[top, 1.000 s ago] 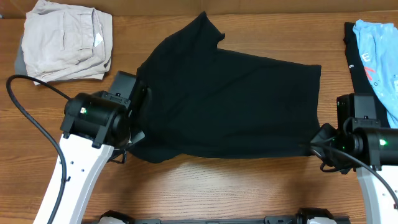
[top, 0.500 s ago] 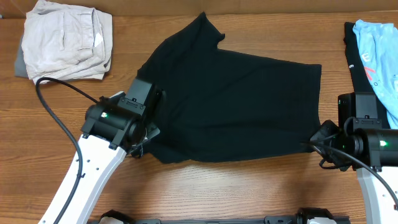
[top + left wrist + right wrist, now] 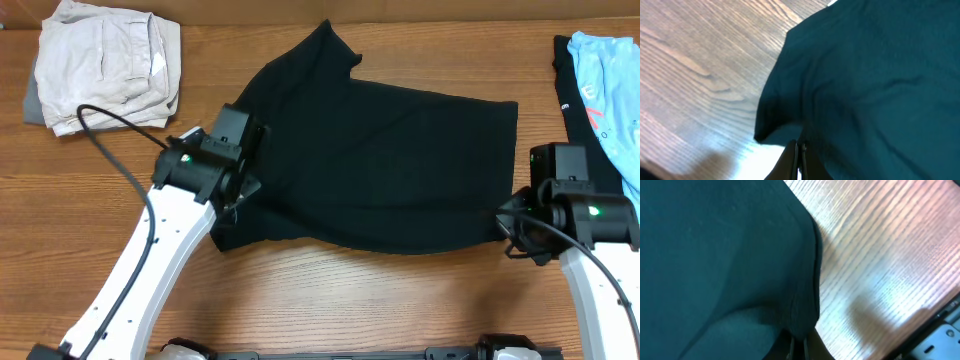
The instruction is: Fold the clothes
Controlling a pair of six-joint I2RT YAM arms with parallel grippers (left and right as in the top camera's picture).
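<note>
At the far left of the table [image 3: 330, 300] a beige pile [image 3: 105, 65] sat well apart from the work. Next came the left gripper [image 3: 798, 150], its jaws pressed together on the near left edge of the tee [image 3: 380, 160], with the cloth bunched into a small raised fold at the tips. The tee itself lay spread across the middle of the table. Its long axis ran left to right, its neck end pointed to the left, and its near side sagged in a loose curve between the two arms. At that side's right corner the right gripper [image 3: 799, 347] was likewise shut on the cloth, which draped over its tips. A blue shirt [image 3: 605, 75] lay beyond it at the right edge. With each arm holding its own near corner, I judged the bulk of the tee lay straight ahead of both jaws, so the fold would carry the near side away toward the far edge.
</note>
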